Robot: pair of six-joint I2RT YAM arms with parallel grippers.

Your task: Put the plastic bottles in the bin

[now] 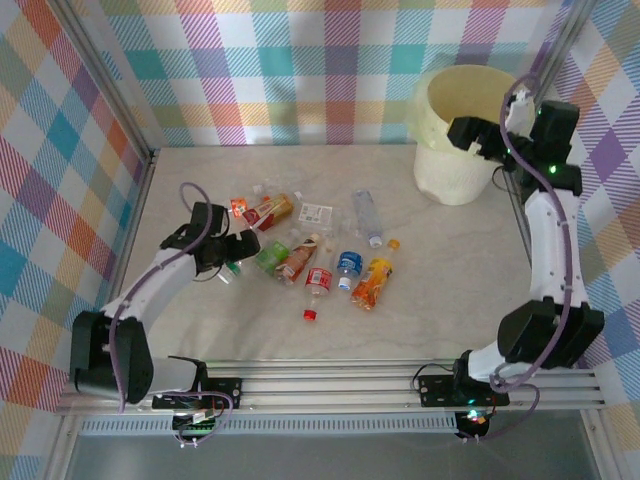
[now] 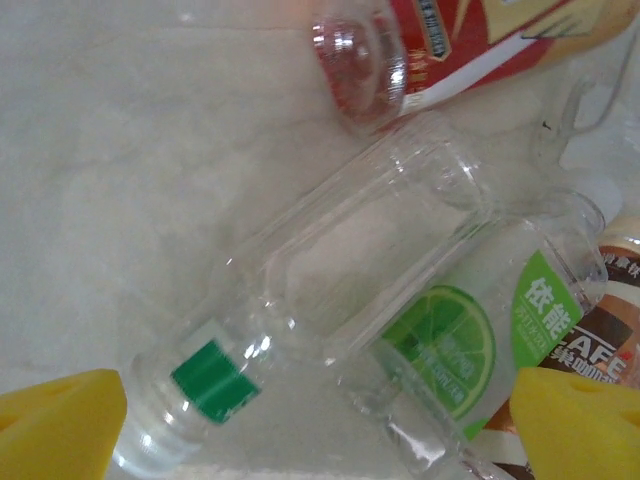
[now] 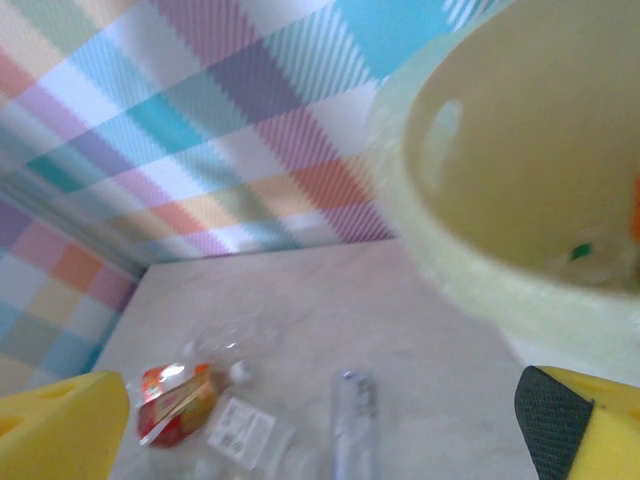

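The left arm is lying low, stretched toward the bottles (image 1: 318, 278) on the table, with its gripper (image 1: 238, 250) hovering over a clear bottle (image 2: 330, 290), fingers wide apart. The right arm is standing tall, its gripper (image 1: 470, 135) hanging at the rim of the bin (image 1: 450, 185), jaws apart and holding nothing.

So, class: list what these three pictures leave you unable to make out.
Bin contents: right wrist view, blurred to orange and green specks.
Lime-label bottle base: left wrist view, cut off by the bottom edge.
Brown-label bottle: left wrist view, cut off by the right edge.
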